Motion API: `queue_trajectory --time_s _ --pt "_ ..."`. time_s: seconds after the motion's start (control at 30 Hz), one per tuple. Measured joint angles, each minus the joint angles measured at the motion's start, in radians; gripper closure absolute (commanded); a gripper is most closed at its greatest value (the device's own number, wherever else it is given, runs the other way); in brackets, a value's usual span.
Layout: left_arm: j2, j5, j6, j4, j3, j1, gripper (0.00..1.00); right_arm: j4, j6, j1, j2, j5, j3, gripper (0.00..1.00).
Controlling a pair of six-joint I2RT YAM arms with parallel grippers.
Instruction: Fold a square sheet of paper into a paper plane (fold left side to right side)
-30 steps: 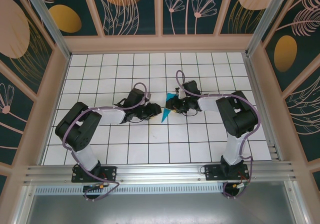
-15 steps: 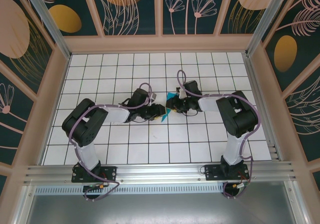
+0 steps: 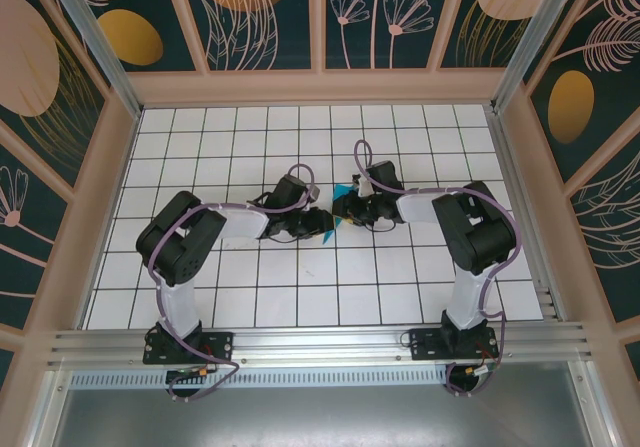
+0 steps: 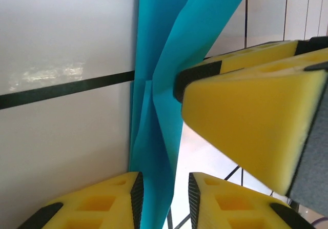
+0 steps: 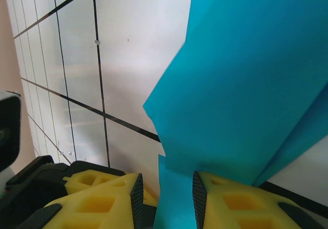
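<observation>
A paper plane (image 4: 169,44) of plain teal-cyan paper stands on edge above the table, a narrow, partly folded strip with no marks. In the left wrist view it runs from the top of the picture down to the bottom edge. Several long creases run along it, and overlapping layers fan apart slightly near the middle. In the right wrist view (image 5: 246,85) it is a broad, smooth teal panel with a sharp corner pointing left and a darker folded flap along its right side.

The right gripper (image 5: 165,180) has its yellow fingers drawn close together, with the lower edge of the paper in the open gap between them. The left gripper (image 4: 164,183) has its yellow fingers close on either side of the strip's other end, and a thin gap shows on one side. I cannot tell whether it is gripping the paper.

From above, the two grippers meet tip to tip near the middle of the table (image 3: 300,307), a white surface with a black grid. The left gripper (image 3: 318,224) reaches in from the left and the right gripper (image 3: 347,210) from the right, with slivers of teal showing between them.
</observation>
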Motion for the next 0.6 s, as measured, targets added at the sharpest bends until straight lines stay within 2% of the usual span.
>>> queue_trajectory --time_s 0.3,0.6 --pt "0.026 -0.024 0.037 -0.032 0.024 -0.001 0.99 0.003 0.005 -0.001 -0.002 0.0 -0.001 0.65" --pt "0.035 -0.024 0.04 -0.031 0.032 -0.002 1.0 -0.003 0.004 -0.011 -0.028 0.002 -0.001 0.66"
